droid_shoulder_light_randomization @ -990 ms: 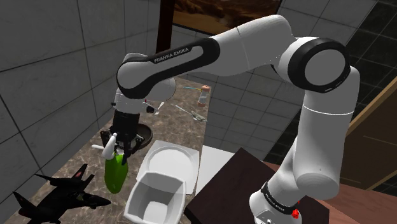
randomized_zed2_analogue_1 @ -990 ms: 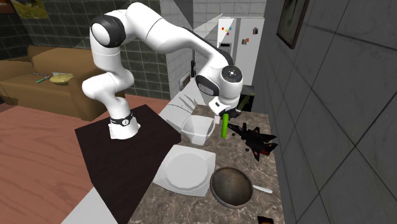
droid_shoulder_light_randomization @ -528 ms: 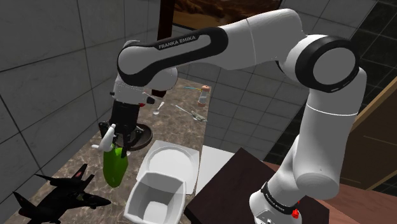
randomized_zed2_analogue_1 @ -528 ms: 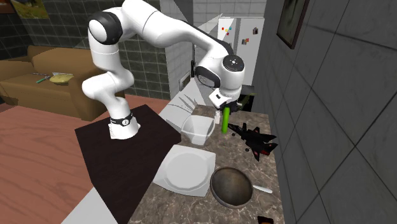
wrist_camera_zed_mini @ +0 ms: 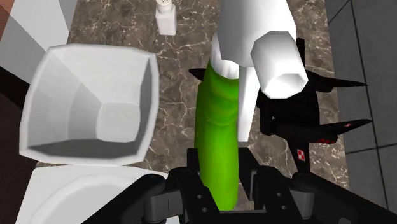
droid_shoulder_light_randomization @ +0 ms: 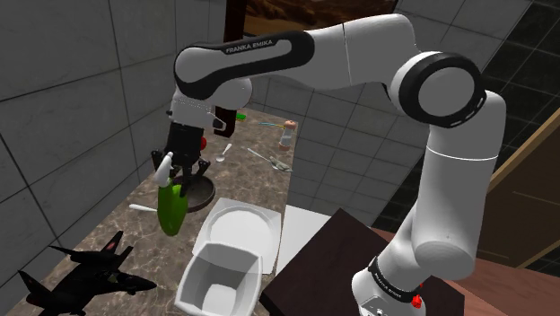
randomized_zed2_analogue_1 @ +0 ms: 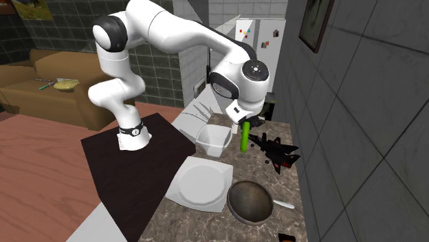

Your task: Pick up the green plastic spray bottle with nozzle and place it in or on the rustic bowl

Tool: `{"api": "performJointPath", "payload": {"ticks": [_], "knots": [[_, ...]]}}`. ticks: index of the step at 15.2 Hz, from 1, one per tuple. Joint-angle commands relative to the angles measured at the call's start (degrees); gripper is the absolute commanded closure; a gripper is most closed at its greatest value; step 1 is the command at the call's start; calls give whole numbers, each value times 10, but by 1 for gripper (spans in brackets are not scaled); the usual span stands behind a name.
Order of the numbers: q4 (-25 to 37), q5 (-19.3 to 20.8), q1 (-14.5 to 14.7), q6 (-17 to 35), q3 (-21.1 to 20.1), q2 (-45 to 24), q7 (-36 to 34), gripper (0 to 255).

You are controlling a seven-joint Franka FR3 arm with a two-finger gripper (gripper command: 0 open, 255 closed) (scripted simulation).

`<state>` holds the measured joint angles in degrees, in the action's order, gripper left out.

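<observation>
"Status?"

"Carry step. My claw (droid_shoulder_light_randomization: 182,179) is clamped on the bottle (droid_shoulder_light_randomization: 170,213), off the counter (droid_shoulder_light_randomization: 117,224), beside the bin (droid_shoulder_light_randomization: 235,260). Next: swing across over the bowl (randomized_zed2_analogue_1: 251,201), lower, release."

A brown marbled stone counter (droid_shoulder_light_randomization: 251,175) is seen carrying a black toy jet (droid_shoulder_light_randomization: 76,274), a white angular bowl (droid_shoulder_light_randomization: 220,278) set just beside a white square plate (droid_shoulder_light_randomization: 247,224), a dark round bowl (randomized_zed2_analogue_1: 251,201), and, farther along, a spoon (droid_shoulder_light_randomization: 272,161) and a small shaker (droid_shoulder_light_randomization: 286,135).
</observation>
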<state>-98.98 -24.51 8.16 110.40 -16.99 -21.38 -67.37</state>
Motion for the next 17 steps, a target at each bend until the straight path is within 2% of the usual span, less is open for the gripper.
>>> {"api": "performJointPath", "payload": {"ticks": [1, 6, 11, 14, 17], "knots": [[30, 8, -12, -21, 9, -18, 12, 255], [122, 29, -40, -76, 29, -74, 39, 255], [247, 49, -64, -142, 46, -149, 59, 255], [350, 61, -76, -193, 55, -209, 66, 255], [499, 73, -85, -263, 60, -295, 67, 255]]}}
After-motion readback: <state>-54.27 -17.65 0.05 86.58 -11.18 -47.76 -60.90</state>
